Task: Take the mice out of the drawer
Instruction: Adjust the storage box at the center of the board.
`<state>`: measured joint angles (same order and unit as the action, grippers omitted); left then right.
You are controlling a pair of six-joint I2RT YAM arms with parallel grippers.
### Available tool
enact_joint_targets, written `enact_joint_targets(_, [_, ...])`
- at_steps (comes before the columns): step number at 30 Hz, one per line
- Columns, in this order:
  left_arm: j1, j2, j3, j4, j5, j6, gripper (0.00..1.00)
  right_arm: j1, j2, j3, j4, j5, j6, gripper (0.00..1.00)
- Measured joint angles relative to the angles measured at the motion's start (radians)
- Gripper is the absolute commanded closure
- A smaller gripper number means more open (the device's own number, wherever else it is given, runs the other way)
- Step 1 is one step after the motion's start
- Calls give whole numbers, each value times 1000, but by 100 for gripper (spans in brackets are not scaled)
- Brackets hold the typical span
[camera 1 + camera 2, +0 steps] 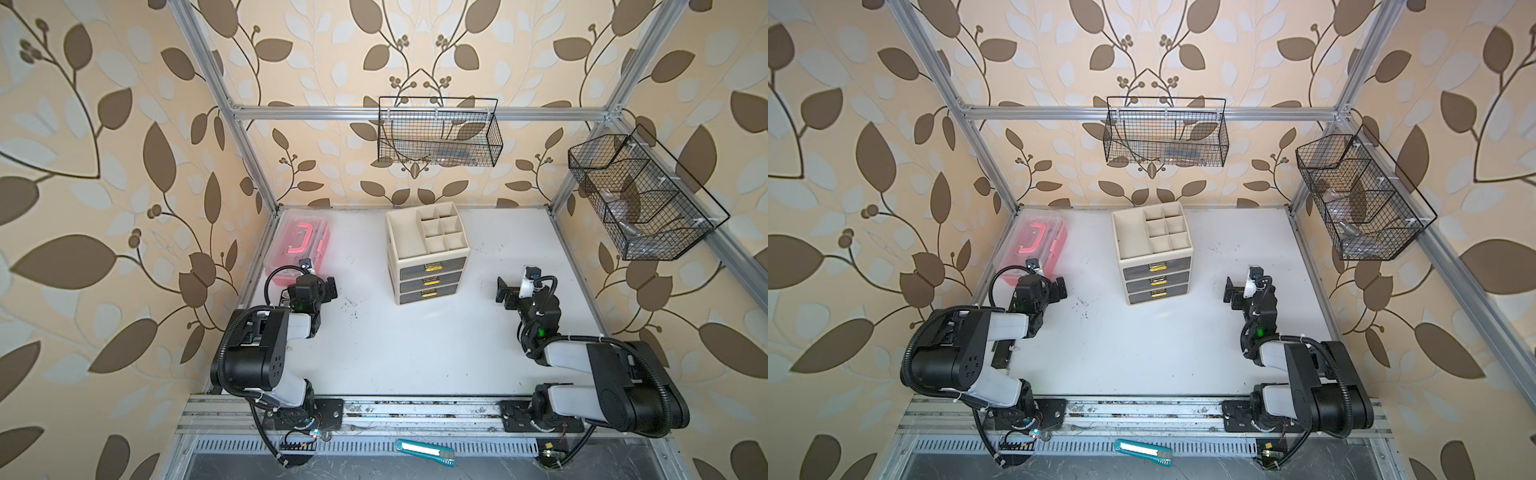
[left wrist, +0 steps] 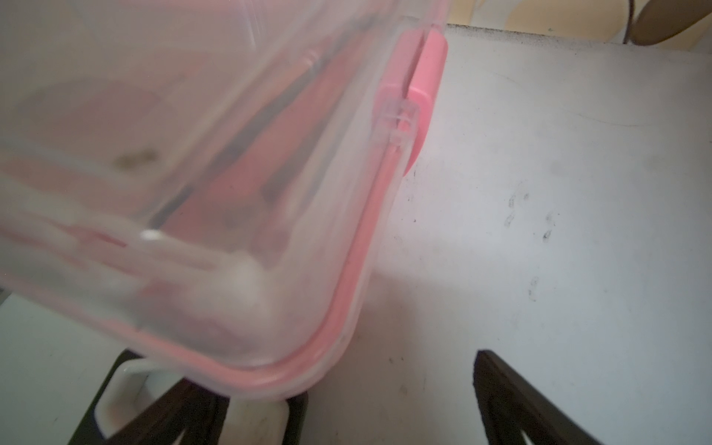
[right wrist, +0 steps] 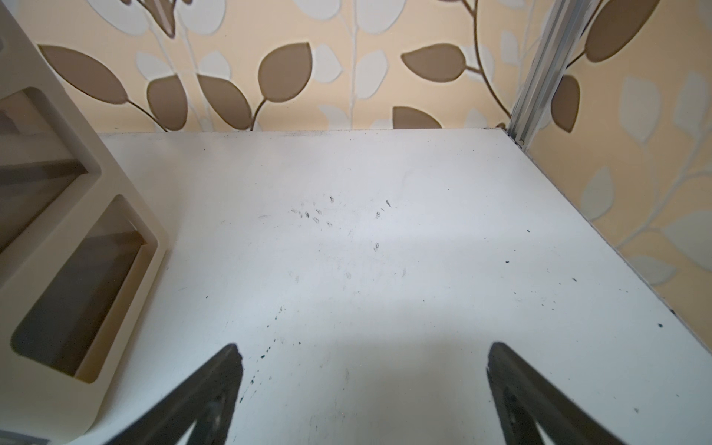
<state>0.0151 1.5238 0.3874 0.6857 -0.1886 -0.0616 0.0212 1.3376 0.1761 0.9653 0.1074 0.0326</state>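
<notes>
Drawer unit [image 1: 428, 266] far-centre on tabletop [image 1: 415, 345], all three drawers closed, mice can't be seen. Left gripper [image 1: 330, 288] fingers spread beside pink box [image 1: 299, 245]; right gripper [image 3: 365, 348] fingers spread over tabletop.

By my count
One drawer unit [image 1: 428, 249] with three drawers [image 1: 432, 281], one pink case [image 1: 297, 245], two wire baskets [image 1: 440, 133] [image 1: 640, 199], two arms [image 1: 257, 353] [image 1: 615, 374], one teal cutter [image 1: 426, 452].

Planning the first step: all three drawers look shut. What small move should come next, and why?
Probably bring the right gripper, jaws open and empty, to the top drawer's gold handle: the drawer unit is fully shut and no mice show.
</notes>
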Motion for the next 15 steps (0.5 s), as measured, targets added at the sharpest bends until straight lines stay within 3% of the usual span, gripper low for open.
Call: enact_joint_targets(15, [0,-14,-1,-1,-13,-9,1,-8,0,0,0,-11,0,0])
